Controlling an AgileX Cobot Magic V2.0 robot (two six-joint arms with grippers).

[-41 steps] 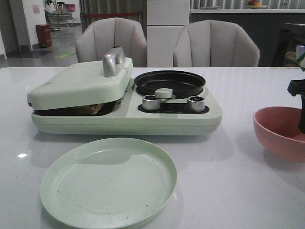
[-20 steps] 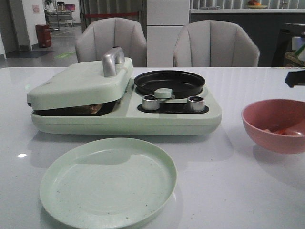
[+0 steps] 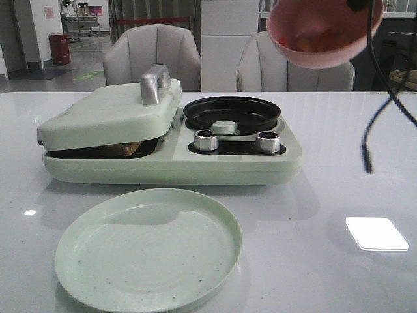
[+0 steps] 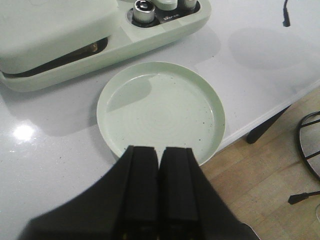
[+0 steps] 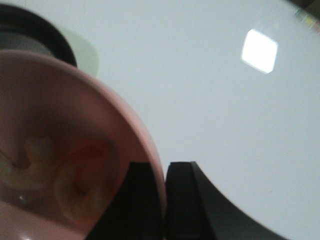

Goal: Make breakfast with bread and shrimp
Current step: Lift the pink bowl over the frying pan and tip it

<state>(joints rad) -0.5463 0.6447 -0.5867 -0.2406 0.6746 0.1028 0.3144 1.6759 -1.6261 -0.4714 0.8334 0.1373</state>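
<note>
My right gripper (image 5: 162, 166) is shut on the rim of a pink bowl (image 3: 324, 32), which hangs high in the air, tilted, above and to the right of the black round pan (image 3: 232, 112). Pale orange shrimp (image 5: 80, 185) lie inside the bowl (image 5: 60, 100). The bread (image 3: 124, 149) is mostly hidden under the pale green lid (image 3: 111, 111) of the breakfast maker; only a brown edge shows in the gap. My left gripper (image 4: 160, 150) is shut on nothing, held over the near rim of the green plate (image 4: 161, 110).
The empty green plate (image 3: 148, 248) lies in front of the breakfast maker, whose two metal knobs (image 3: 267, 140) face me. A black cable (image 3: 368, 156) dangles at the right. Two grey chairs (image 3: 153, 55) stand behind the table. The table edge (image 4: 260, 125) runs near the plate.
The pink bowl has left the table at the right and risen up and leftward to above and to the right of the pan. A bright reflection now shows where it stood.
</note>
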